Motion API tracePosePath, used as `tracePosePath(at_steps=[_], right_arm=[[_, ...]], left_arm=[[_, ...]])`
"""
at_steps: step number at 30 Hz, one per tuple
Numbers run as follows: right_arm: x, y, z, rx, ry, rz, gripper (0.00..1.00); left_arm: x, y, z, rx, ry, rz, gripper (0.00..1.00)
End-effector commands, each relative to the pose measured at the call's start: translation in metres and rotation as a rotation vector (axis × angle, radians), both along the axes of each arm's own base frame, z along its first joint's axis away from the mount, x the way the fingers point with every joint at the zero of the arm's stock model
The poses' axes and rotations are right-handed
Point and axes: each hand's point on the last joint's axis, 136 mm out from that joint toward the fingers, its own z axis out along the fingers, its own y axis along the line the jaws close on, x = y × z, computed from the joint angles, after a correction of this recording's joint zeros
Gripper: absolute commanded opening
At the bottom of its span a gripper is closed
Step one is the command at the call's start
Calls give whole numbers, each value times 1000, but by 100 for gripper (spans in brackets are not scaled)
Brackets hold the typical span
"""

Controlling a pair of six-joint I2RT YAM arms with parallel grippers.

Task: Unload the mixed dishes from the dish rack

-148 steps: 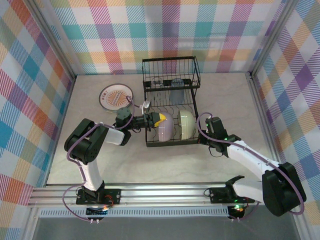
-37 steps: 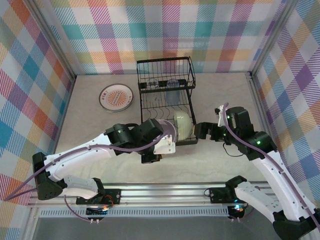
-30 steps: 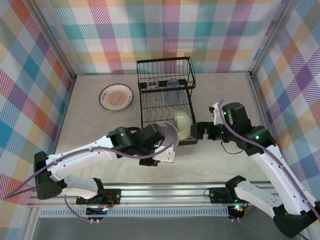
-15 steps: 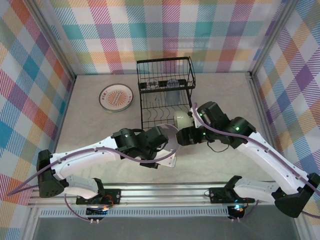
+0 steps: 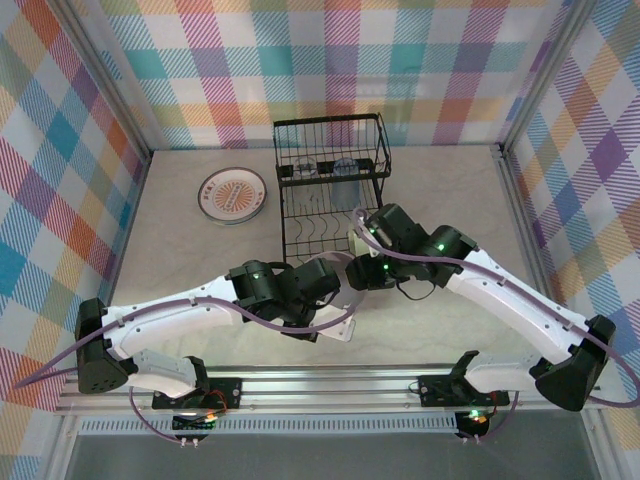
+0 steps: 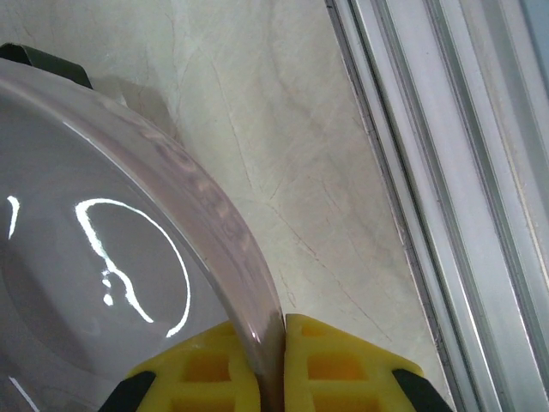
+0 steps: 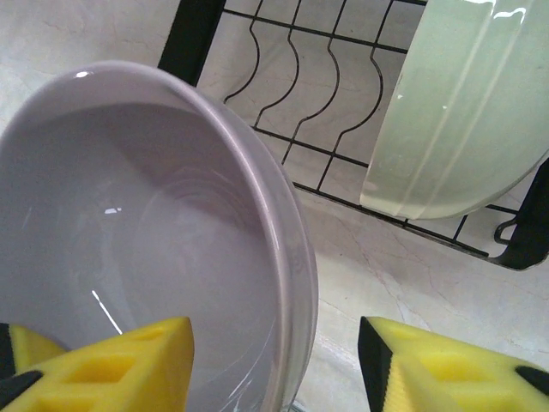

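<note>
The step in hand looks like a handover of the lavender bowl (image 7: 129, 232), which is out of the rack (image 7: 196, 30) and is being held over the table (image 6: 283, 129) just in front of the rack's near edge. The left gripper (image 6: 273, 360) is pinching the bowl's rim tight between its yellow pads. The right gripper (image 7: 274, 343) is straddling another part of the same rim, one pad inside the bowl and one outside, with a gap on each side, so it is gripping nothing yet.

The next move, as I judge it, calls for the right pads to seat squarely on the rim before the left ones let go. The wall is curved and glossy, so a shallow bite could slip.

The lavender bowl is looking smooth and shiny, tilted on edge with its hollow facing the right wrist camera. The green bowl (image 7: 463, 103) is standing upright in the rack's slots, waiting its turn.
</note>
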Motion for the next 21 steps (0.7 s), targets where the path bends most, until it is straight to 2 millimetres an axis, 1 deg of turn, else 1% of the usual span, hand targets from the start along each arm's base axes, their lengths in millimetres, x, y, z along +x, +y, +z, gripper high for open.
tracePosePath(at_steps=[1,7,17,21], right_arm=[[1,-2,6,-18,-17,-1,51],[0,-1,-3,-46,2,2,44],[-2,1,-15,-64,28,2,43],[-2,3,-19,-71,40,2,38]], left_arm=[[10,-15,24,-76,-85,-23,0],[14,-16,22,-55,-108,-15,0],[16,-19,25,-62,-137,-15,0],[18,-19,26,-60,-159,-14,0]])
